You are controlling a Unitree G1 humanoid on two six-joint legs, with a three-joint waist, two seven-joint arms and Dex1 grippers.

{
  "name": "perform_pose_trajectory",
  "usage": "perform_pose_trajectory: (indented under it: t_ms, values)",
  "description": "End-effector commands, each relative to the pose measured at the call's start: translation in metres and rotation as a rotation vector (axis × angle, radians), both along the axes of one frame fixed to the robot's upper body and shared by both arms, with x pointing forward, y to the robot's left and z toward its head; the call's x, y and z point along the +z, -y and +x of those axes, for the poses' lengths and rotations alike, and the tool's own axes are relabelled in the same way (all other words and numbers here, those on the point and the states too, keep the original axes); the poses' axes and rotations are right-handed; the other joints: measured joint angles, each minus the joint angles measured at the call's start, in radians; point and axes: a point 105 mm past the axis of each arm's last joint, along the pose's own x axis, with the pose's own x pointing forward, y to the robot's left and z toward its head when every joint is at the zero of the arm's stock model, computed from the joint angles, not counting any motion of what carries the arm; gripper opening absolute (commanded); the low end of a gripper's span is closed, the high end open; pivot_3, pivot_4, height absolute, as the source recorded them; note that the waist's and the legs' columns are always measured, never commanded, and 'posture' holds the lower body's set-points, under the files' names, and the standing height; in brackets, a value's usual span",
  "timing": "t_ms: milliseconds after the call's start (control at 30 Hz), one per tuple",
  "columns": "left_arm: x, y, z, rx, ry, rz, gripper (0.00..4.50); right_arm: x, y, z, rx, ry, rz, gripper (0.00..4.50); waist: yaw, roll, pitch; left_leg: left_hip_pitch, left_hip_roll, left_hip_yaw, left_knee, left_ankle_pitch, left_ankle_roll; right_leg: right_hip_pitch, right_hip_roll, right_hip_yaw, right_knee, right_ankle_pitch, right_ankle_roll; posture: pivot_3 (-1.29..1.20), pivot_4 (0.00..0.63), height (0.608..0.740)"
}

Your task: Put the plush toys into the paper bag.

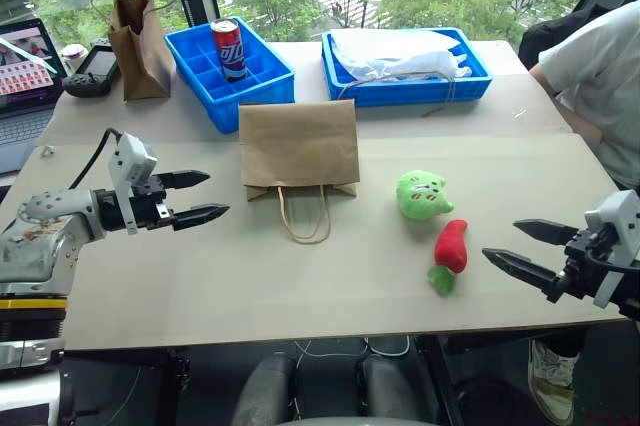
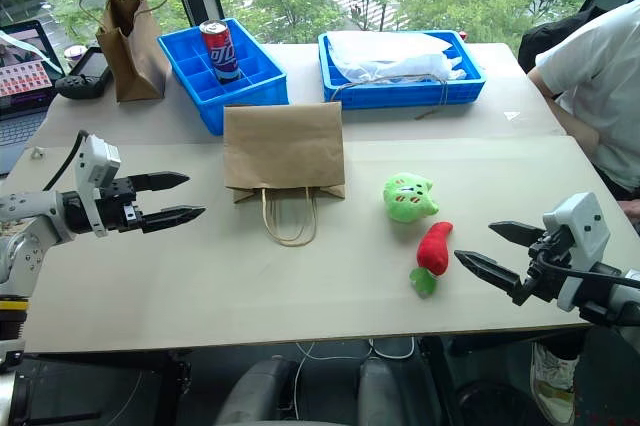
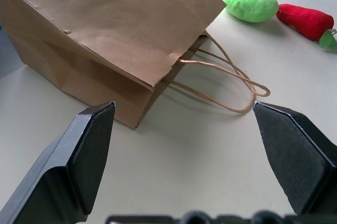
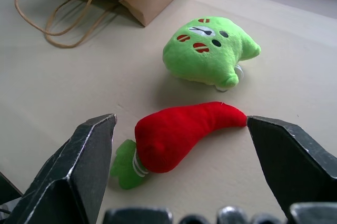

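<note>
The light-brown paper bag (image 1: 299, 142) lies flat mid-table, its twine handles (image 1: 305, 218) trailing toward me. To its right rest the round green plush toy (image 1: 423, 194) and, just nearer, the red plush toy (image 1: 451, 247) with a green tip. My left gripper (image 1: 197, 197) hovers open and empty left of the bag, pointing at it. My right gripper (image 1: 530, 249) is open and empty a short way right of the red toy, aimed at it. The right wrist view has the red toy (image 4: 184, 132) lying ahead between the open fingers and the green one (image 4: 208, 50) beyond it.
A darker, narrower paper bag (image 1: 138, 34) stands at the far left. Behind the flat bag are a blue divided bin (image 1: 228, 71) holding a red can (image 1: 230, 48) and a blue tray (image 1: 404, 66) with white plastic. A laptop (image 1: 25, 76) sits left; a seated person (image 1: 600, 76) is at right.
</note>
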Motion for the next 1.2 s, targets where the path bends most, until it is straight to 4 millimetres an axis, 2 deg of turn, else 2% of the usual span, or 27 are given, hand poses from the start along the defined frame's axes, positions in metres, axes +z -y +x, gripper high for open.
perform_pose_trajectory:
  t_ms: [33,133,233,400,600,700,867,967,1167,1200]
  values:
    - [0.028,0.007,-0.009,-0.149,0.08,0.007,4.5,0.023,-0.008,-0.002,0.066,0.062,-0.017,4.41,0.0,0.0,0.0,0.0,0.0,0.0,0.0,0.0,0.0,0.0,0.0,0.0,0.0,0.0,0.0,0.0,0.15,0.74]
    - [0.062,0.013,-0.026,-0.402,0.074,0.044,4.5,0.049,-0.036,-0.016,0.25,0.039,-0.023,4.41,0.0,0.0,0.001,-0.001,0.0,0.001,0.002,0.0,0.0,-0.002,0.001,0.0,0.002,0.0,0.0,0.0,0.15,0.74]
    - [0.068,0.017,-0.028,-0.476,0.058,0.109,4.5,0.057,-0.051,-0.02,0.32,0.013,-0.047,4.41,0.0,0.0,0.001,-0.001,0.002,0.0,0.005,0.0,0.0,0.0,0.004,-0.001,0.001,0.001,-0.002,0.0,0.15,0.74]
    - [0.058,0.037,-0.007,-0.574,0.213,0.293,4.5,0.052,-0.084,-0.029,0.42,-0.006,-0.078,4.41,0.007,0.002,0.0,0.001,0.003,0.001,0.006,-0.001,0.001,0.003,0.004,0.0,-0.001,0.001,-0.002,0.0,0.15,0.74]
    - [0.042,0.065,0.024,-0.733,0.492,0.593,4.5,0.038,-0.119,-0.037,0.475,-0.005,-0.058,4.41,0.012,0.001,0.001,-0.009,0.003,0.0,0.017,-0.002,0.003,-0.002,0.004,-0.001,0.0,0.003,-0.001,0.0,0.15,0.74]
    - [0.029,0.083,0.036,-0.842,0.589,0.731,4.5,0.033,-0.122,-0.034,0.436,0.004,-0.06,4.41,0.016,0.0,0.001,-0.01,0.001,0.001,0.019,-0.003,0.005,-0.002,0.002,-0.001,-0.001,0.005,0.002,0.0,0.15,0.74]
    - [0.012,0.103,0.043,-0.967,0.682,0.814,4.5,0.033,-0.114,-0.031,0.342,0.027,-0.071,4.41,0.017,0.0,0.001,-0.012,-0.003,0.002,0.021,-0.005,0.009,-0.002,-0.001,0.0,-0.002,0.007,0.006,0.0,0.15,0.74]
    - [0.005,0.108,0.046,-0.991,0.705,0.85,4.5,0.033,-0.113,-0.033,0.312,0.033,-0.072,4.41,0.014,0.0,0.001,-0.013,-0.003,0.002,0.021,-0.006,0.009,-0.002,-0.001,0.0,-0.002,0.008,0.007,0.0,0.15,0.74]
    - [-0.004,0.132,0.054,-0.969,0.76,0.848,4.5,0.029,-0.112,-0.034,0.255,0.038,-0.071,4.41,0.015,-0.001,0.002,-0.012,-0.003,0.002,0.023,-0.006,0.01,0.0,-0.001,0.0,-0.002,0.009,0.009,0.0,0.15,0.74]
    - [-0.006,0.134,0.055,-0.967,0.749,0.842,3.98,0.029,-0.113,-0.034,0.252,0.039,-0.071,4.5,0.014,-0.001,0.002,-0.012,-0.003,0.002,0.023,-0.005,0.01,0.0,-0.001,0.0,-0.002,0.009,0.009,0.0,0.15,0.74]
